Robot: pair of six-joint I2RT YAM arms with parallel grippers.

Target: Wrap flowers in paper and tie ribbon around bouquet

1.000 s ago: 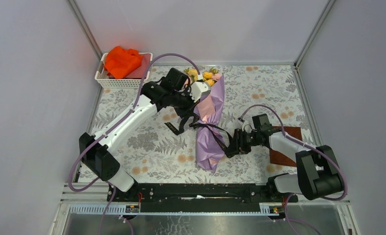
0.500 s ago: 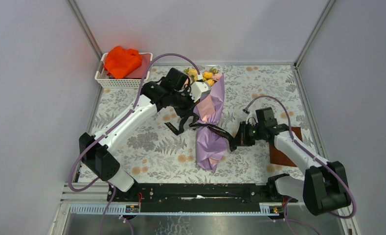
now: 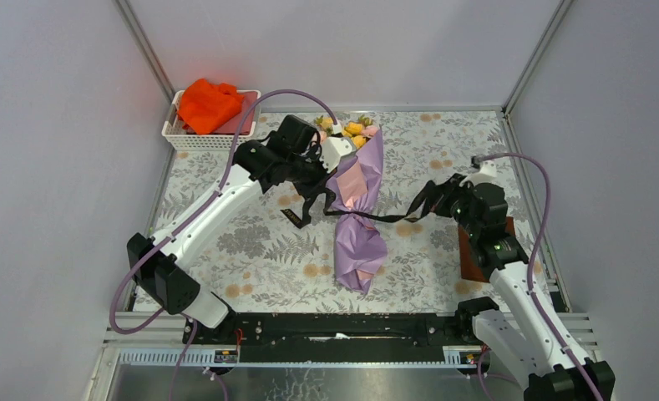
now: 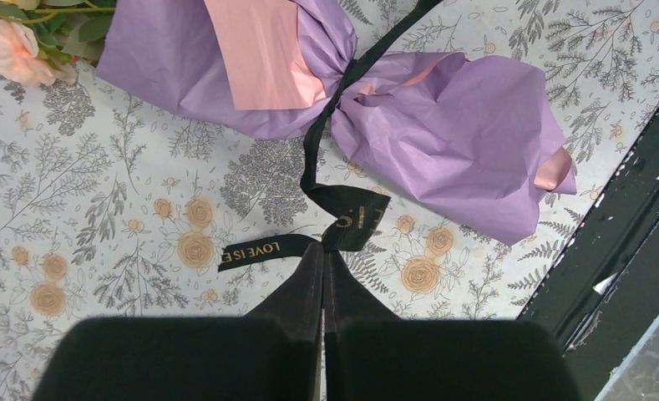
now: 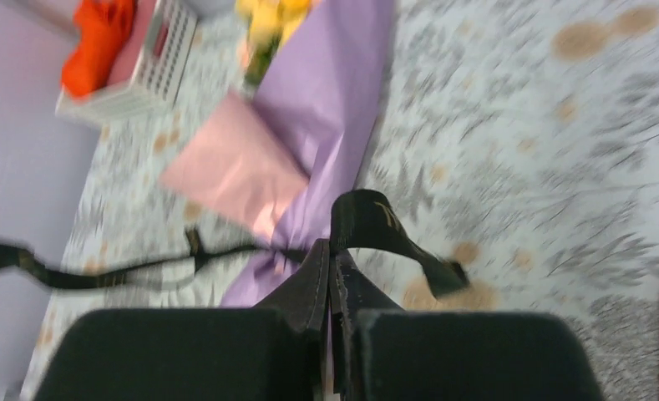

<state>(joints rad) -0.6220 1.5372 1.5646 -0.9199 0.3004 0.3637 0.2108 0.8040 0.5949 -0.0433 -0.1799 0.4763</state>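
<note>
The bouquet lies on the table, with the yellow and pink flowers (image 3: 343, 128) at its far end. Lavender paper (image 3: 358, 242) with a pale pink layer (image 4: 263, 50) wraps the stems. The black ribbon (image 3: 356, 215) cinches the paper at its waist. My left gripper (image 3: 316, 185) hangs left of the bouquet, shut on one ribbon end (image 4: 342, 221); the lettered tail droops onto the table. My right gripper (image 3: 431, 200) is raised to the right, shut on the other end (image 5: 376, 221), which runs slack from the waist. The right wrist view is motion-blurred.
A white basket (image 3: 184, 138) holding an orange cloth (image 3: 207, 102) stands at the back left corner. A brown square pad (image 3: 472, 261) lies under my right arm near the right edge. The black base rail (image 3: 334, 327) runs along the near edge.
My right gripper shut on the ribbon end beside the bouquet as it rose and swung right and back, pulling that end along. The left arm shifted slightly left, still gripping its end.
</note>
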